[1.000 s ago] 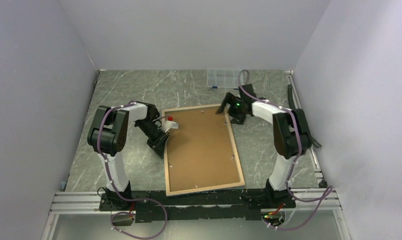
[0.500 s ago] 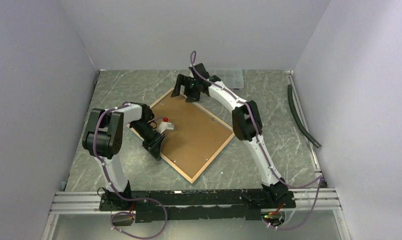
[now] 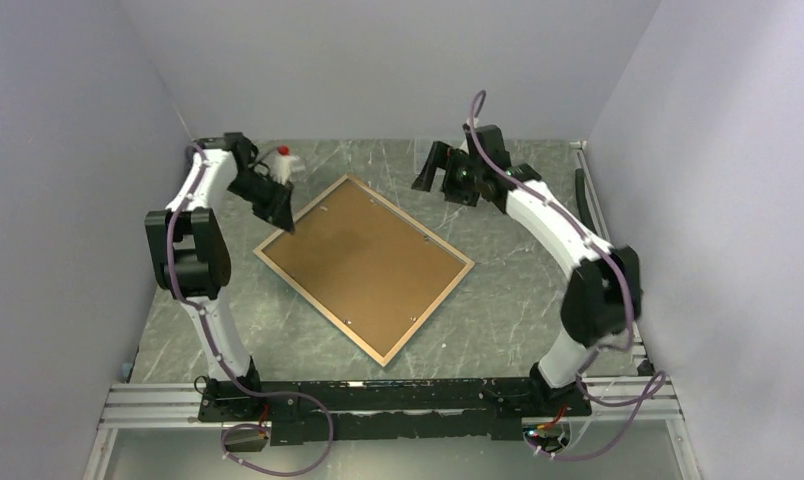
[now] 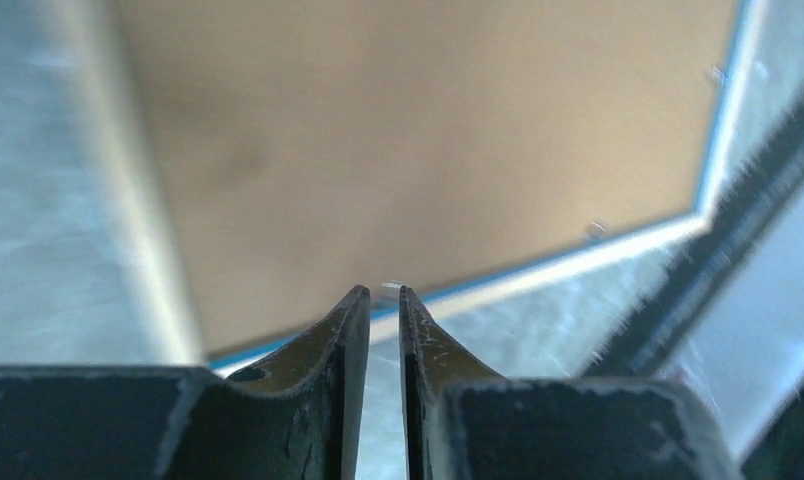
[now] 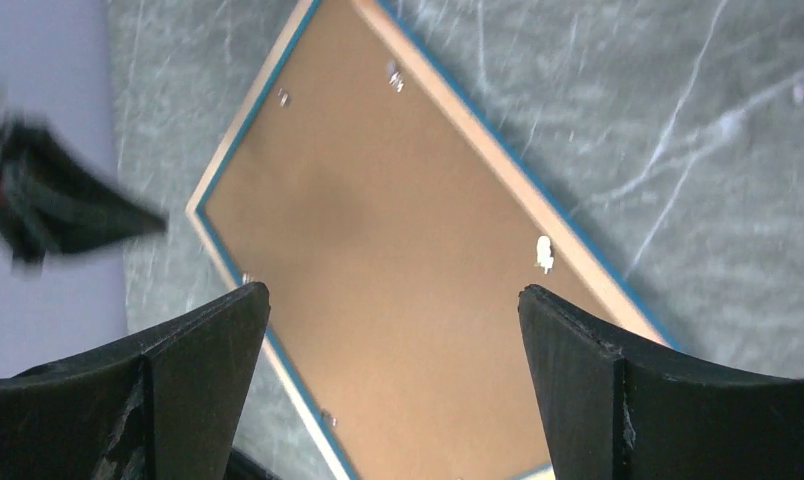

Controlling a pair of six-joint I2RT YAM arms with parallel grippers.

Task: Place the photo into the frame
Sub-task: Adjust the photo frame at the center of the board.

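A grey, white-veined tabletop is seen beneath everything. The frame is laid on it back side up, near the middle, turned so that its corners point outward like a diamond. A tan wood-coloured rim is shown round the back, and a thin bright-blue line is seen along parts of its inner and outer edges in the wrist views. The opening is filled by a plain brown backing board, on which a faint darker smudge is visible. The right tool is held above the tabletop just beyond the frame's far right edge, with its jaws spread wide and nothing between them. The left tool is poised over the frame's far left edge. Its jaws are parted only by a narrow slit and nothing is gripped. The rim is not touched. Small metal tabs are set along the inner edge of the rim, lying on the board.
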